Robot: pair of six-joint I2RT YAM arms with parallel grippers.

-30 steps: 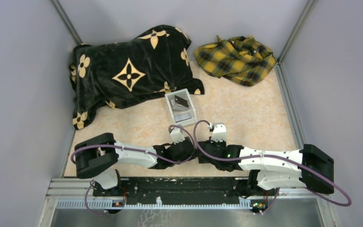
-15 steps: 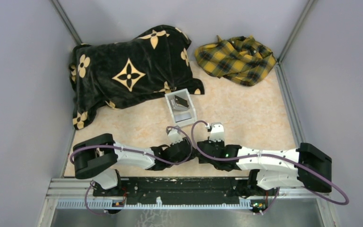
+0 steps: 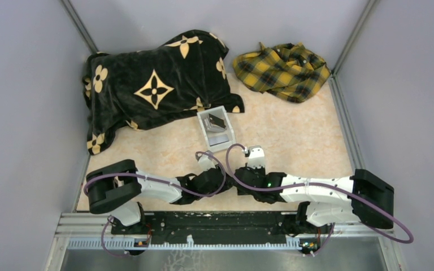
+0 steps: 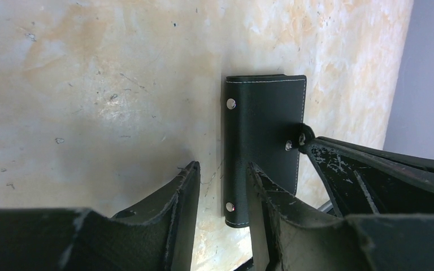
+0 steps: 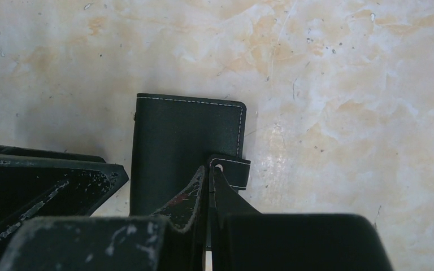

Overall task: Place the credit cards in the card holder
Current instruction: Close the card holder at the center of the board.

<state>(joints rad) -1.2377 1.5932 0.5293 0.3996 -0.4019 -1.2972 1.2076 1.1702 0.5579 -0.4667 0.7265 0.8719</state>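
**Arms converge on wallet:** both wrists bow over the near-centre of the marbled counter (image 3: 294,141). Beneath them the card holder (image 5: 181,149) lies flat and closed, black leather w/ white stitching.

In both wrist views its long axis runs up the frame, away from the tools. One short stitched end points far, and the near end is hidden under the fingers. Seen from the right wrist, the strap clasp (image 5: 231,169) wraps over the right-hand long edge. The opposite long edge carries two metal studs, per the left wrist view.

The right tool (image 5: 209,172) is clenched, its tips pressed together at the strap's inner end and raised off the wallet's top face. Whether they nip the strap itself is hard to tell from this angle.

The left tool (image 4: 223,172) stands parted and straddles the studded edge. One finger is over bare counter, the other over the leather, and it is not closed on the wallet.

From above, the wallet is hidden beneath the wrists. The credit cards (image 3: 217,121) sit well apart, farther back, in a clear-white box (image 3: 202,127), a dark one showing at its far end.

Behind lie a black blanket w/ gold flowers (image 3: 152,84) at left and a yellow plaid cloth (image 3: 282,70) at right.
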